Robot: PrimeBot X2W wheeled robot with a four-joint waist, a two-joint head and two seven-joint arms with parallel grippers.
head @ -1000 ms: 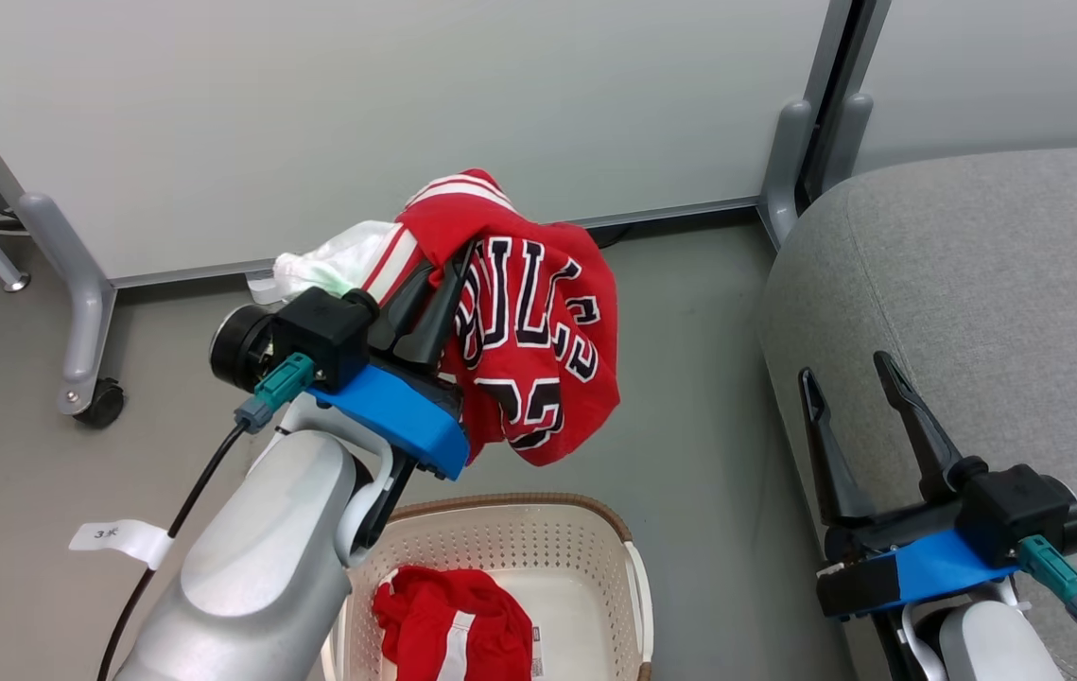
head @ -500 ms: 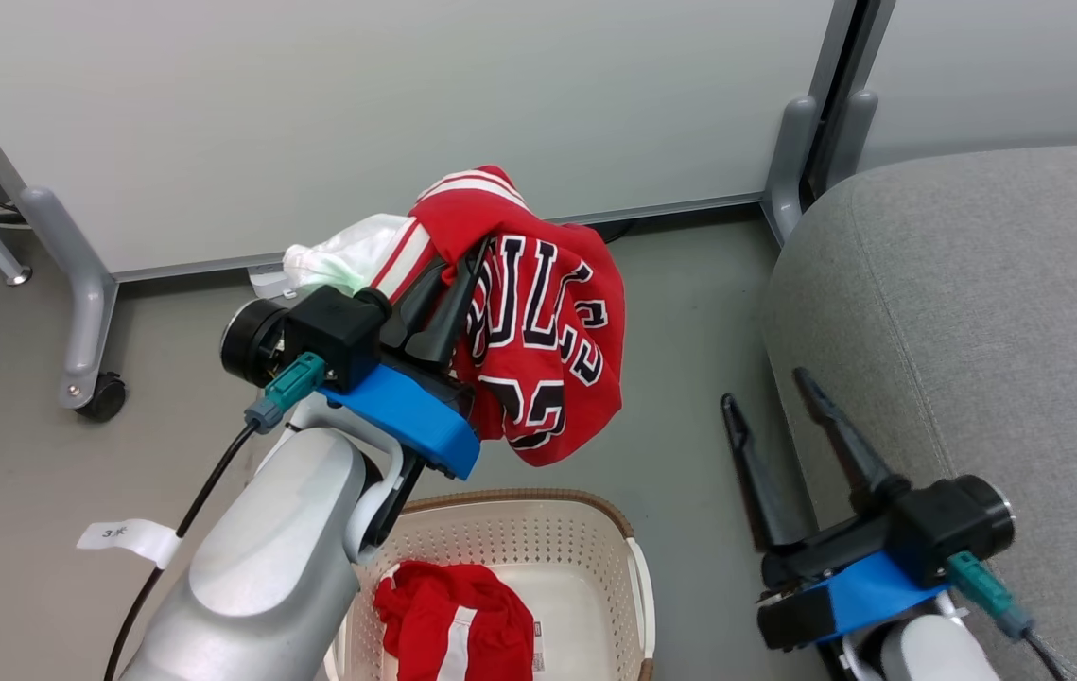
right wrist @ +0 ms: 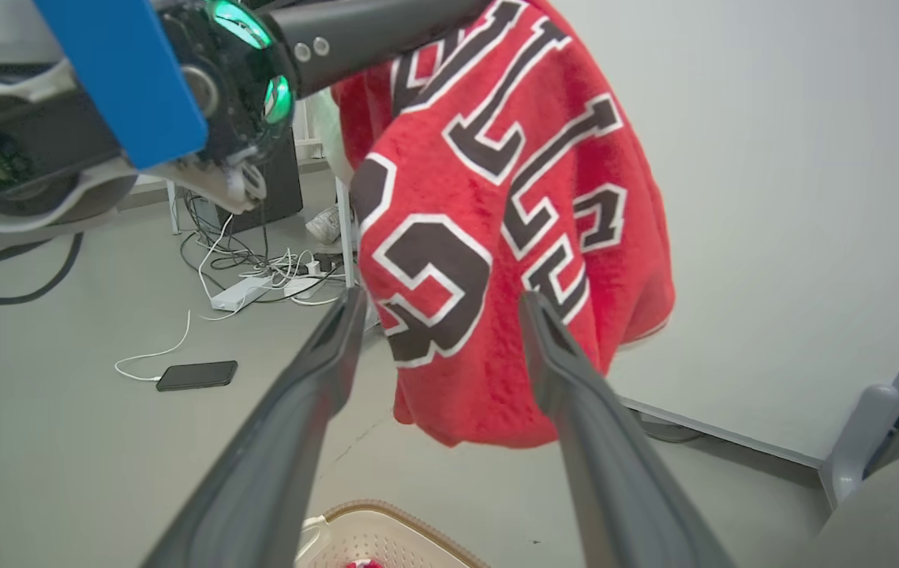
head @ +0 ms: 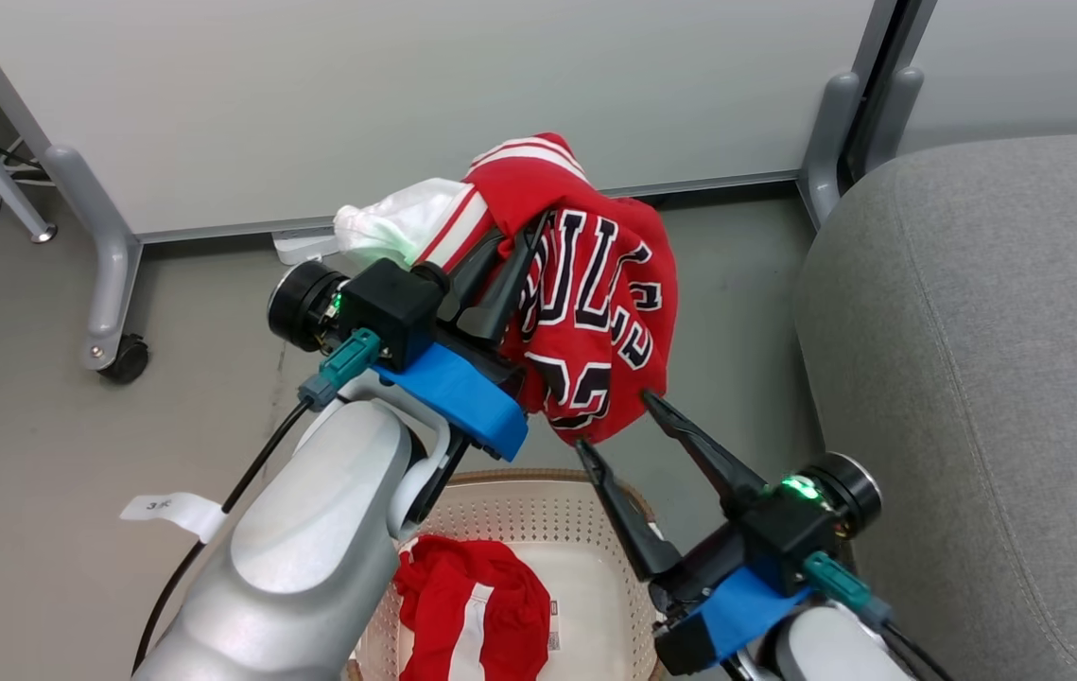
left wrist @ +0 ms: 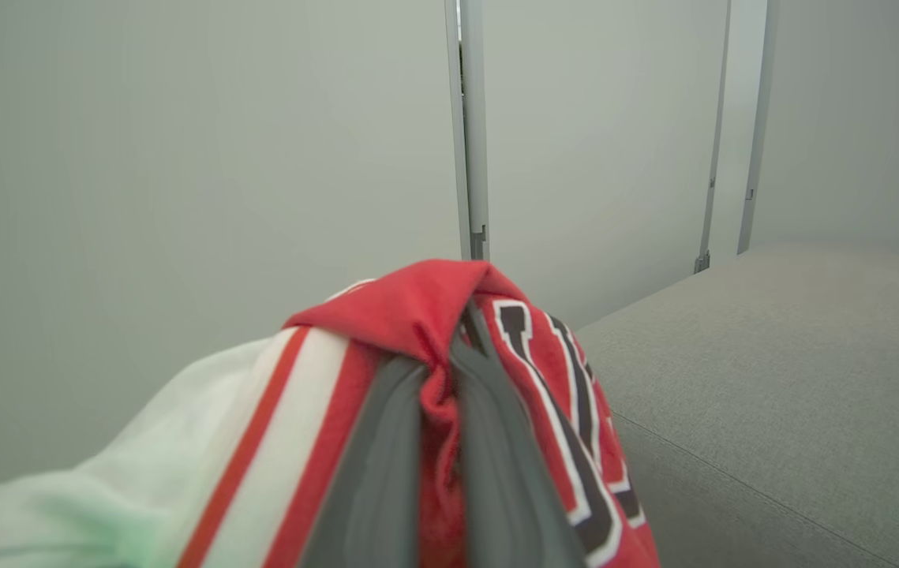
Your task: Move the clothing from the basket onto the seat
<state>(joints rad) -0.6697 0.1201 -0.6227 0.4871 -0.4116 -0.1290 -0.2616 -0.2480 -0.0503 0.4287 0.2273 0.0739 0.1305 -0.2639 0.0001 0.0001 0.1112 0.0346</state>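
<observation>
At centre frame in the head view, the left gripper (head: 524, 229) is clamped on the jersey (head: 599, 312), which hangs above the basket (head: 538, 515) at bottom centre. The right gripper (head: 614, 419), fingers spread apart, points at the jersey's hem. Shorts (head: 472, 615) lie in the basket, and the seat (head: 992, 378) is at right.

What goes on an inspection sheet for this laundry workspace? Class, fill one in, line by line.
Surface: grey floor under the basket.
Job's things: BULLS jersey hanging above the basket; red shorts inside it; grey seat at right, no clothing seen on it.
Clutter: dark phone and white power strip on the floor.
Grippers: left gripper shut on the jersey; right gripper open, fingertips near the jersey's hem.
Cables: black cable on the left arm; white leads tangled by the power strip.
Surroundings: pale partition panels on wheeled feet.
</observation>
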